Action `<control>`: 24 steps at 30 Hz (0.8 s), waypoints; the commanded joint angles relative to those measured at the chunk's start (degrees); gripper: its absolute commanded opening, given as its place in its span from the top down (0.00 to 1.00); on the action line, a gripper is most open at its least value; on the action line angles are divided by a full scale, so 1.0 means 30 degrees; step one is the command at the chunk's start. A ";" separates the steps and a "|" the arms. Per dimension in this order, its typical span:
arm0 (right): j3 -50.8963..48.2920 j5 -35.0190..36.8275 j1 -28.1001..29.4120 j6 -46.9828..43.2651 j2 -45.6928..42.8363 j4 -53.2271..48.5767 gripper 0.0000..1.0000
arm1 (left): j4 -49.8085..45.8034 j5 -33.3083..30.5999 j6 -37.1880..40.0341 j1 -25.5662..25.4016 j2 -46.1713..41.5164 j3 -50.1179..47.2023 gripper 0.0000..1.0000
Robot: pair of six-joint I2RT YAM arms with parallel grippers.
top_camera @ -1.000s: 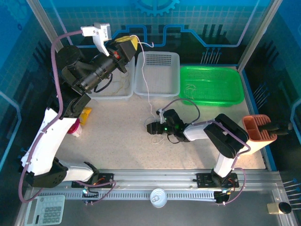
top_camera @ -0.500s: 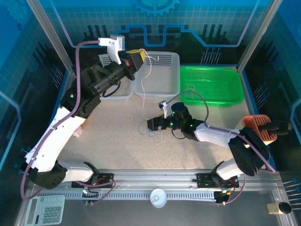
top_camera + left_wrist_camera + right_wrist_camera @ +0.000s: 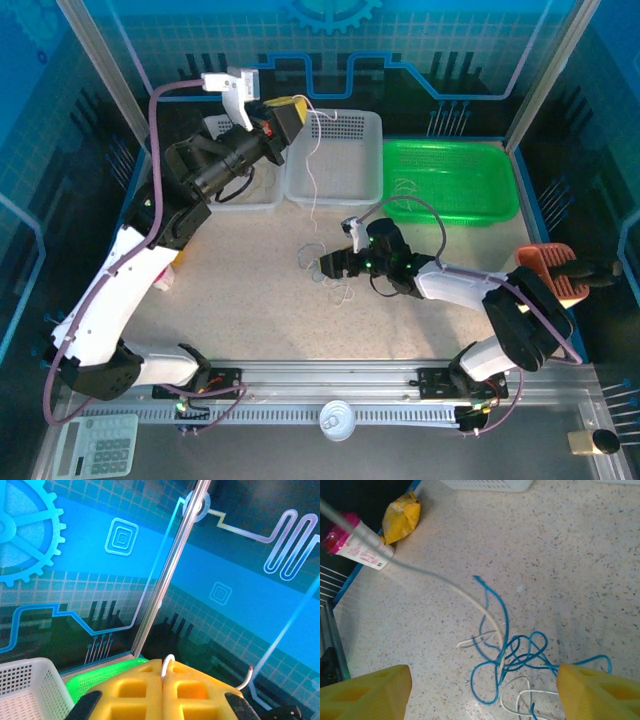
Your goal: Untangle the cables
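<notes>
The cables lie in a loose tangle [image 3: 312,258] on the speckled table: blue loops [image 3: 512,655], white loops [image 3: 520,700] and a pale strand [image 3: 470,597] crossing them. One white cable [image 3: 314,170] rises from the tangle to my left gripper [image 3: 290,115], which is high over the white baskets. Its yellow fingers are shut on that cable [image 3: 167,664], and the cable's free end [image 3: 247,677] sticks out to the side. My right gripper [image 3: 328,266] hovers low beside the tangle, open. Its yellow fingertips [image 3: 367,695] straddle the blue loops without touching them.
Two white baskets [image 3: 335,150] [image 3: 245,195] and a green tray [image 3: 450,185] line the back. An orange holder [image 3: 550,272] stands at the right edge. A yellow packet [image 3: 400,515] and a pink-capped tube [image 3: 360,547] lie at the left. A calculator [image 3: 95,445] and a can [image 3: 337,420] sit in front of the arms' rail.
My left gripper sank a little over the baskets, keeping hold of the white cable. The right arm raised its gripper but kept it by the tangle, which shifted a little left.
</notes>
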 commanded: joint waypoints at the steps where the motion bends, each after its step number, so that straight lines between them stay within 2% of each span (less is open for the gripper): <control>1: -0.0067 -0.0190 -0.0199 -0.0205 0.0826 0.0614 0.24 | 0.0670 0.0452 -0.0344 0.0071 0.0180 0.0750 1.00; 7: -0.0167 -0.0554 -0.0199 0.0158 0.2204 0.1687 0.29 | 0.0605 0.0510 -0.0273 0.0071 0.0348 0.1158 1.00; 12: -0.0625 -0.0850 -0.0091 0.0682 0.2942 0.2772 0.28 | 0.0486 0.0595 -0.0219 0.0066 0.0608 0.1598 1.00; 15: -0.0979 -0.0929 0.0059 0.0906 0.3247 0.3357 0.34 | 0.0515 0.0627 -0.0213 0.0086 0.0704 0.1705 1.00; 18: -0.1268 -0.1114 0.0157 0.1246 0.3706 0.4143 0.58 | 0.0513 0.0601 -0.0189 0.0090 0.0780 0.1776 1.00; 20: -0.1351 -0.1259 0.0149 0.1434 0.4074 0.4511 0.82 | 0.0515 0.0569 -0.0152 0.0075 0.0881 0.1927 1.00; 22: -0.1352 -0.1282 0.0153 0.1525 0.4316 0.4699 1.00 | 0.0359 0.0540 0.0010 0.0072 0.1091 0.2384 1.00; 24: -0.1369 -0.1261 0.0117 0.1556 0.4499 0.4733 1.00 | 0.0065 0.0429 0.0308 0.0084 0.1345 0.3184 1.00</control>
